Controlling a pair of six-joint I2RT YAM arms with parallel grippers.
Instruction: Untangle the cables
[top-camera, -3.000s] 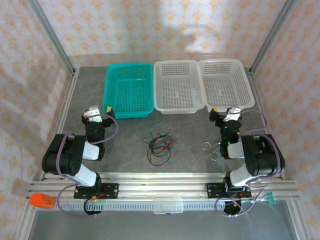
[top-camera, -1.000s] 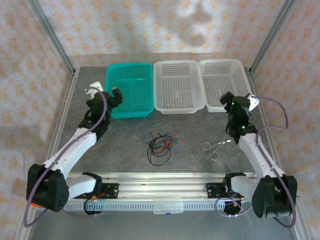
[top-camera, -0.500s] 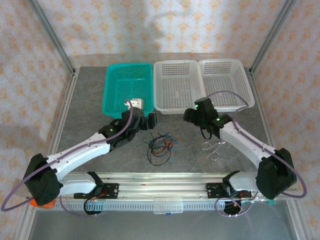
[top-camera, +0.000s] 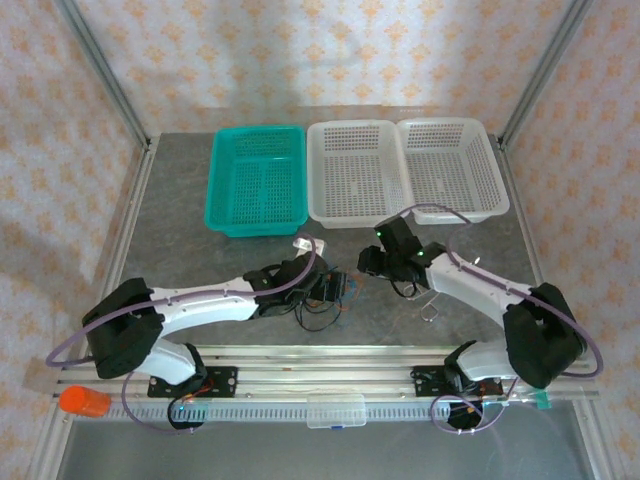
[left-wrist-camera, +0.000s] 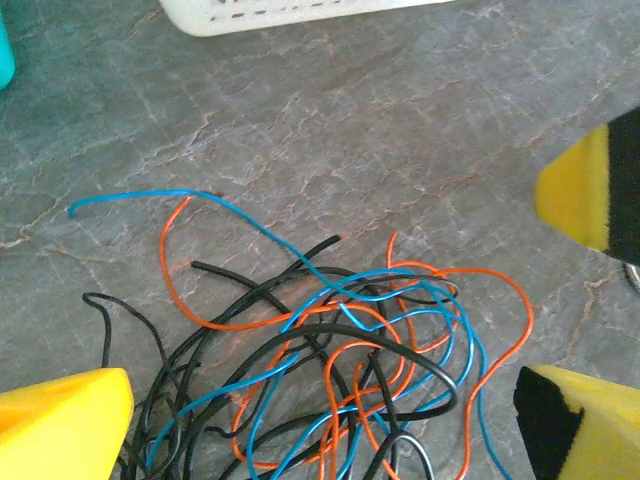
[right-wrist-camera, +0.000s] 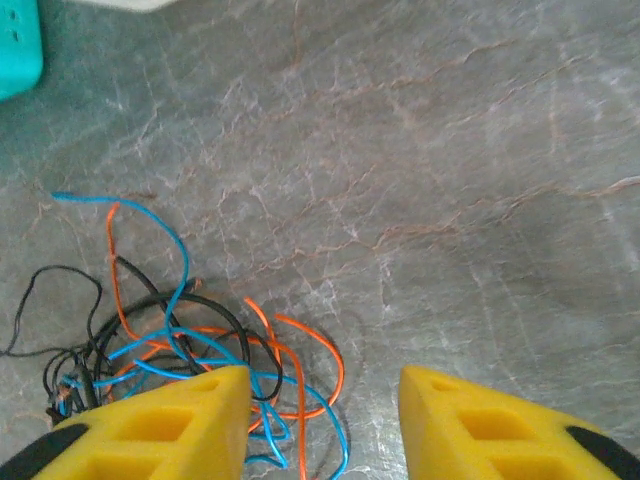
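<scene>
Black, blue and orange cables (left-wrist-camera: 322, 345)

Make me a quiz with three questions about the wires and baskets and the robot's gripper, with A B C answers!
1. Where are the cables?
A) inside a basket
B) on the grey table
C) hanging from an arm

2. How many baskets stand at the back of the table?
A) two
B) three
C) five

3. How is the left gripper?
A) open
B) shut on a cable
C) shut on nothing

Answers:
1 B, the black, blue and orange tangle lies on the bare tabletop in front of the baskets.
2 B, there is one teal basket and two white baskets.
3 A, its yellow fingers stand wide apart over the tangle, gripping nothing.
</scene>
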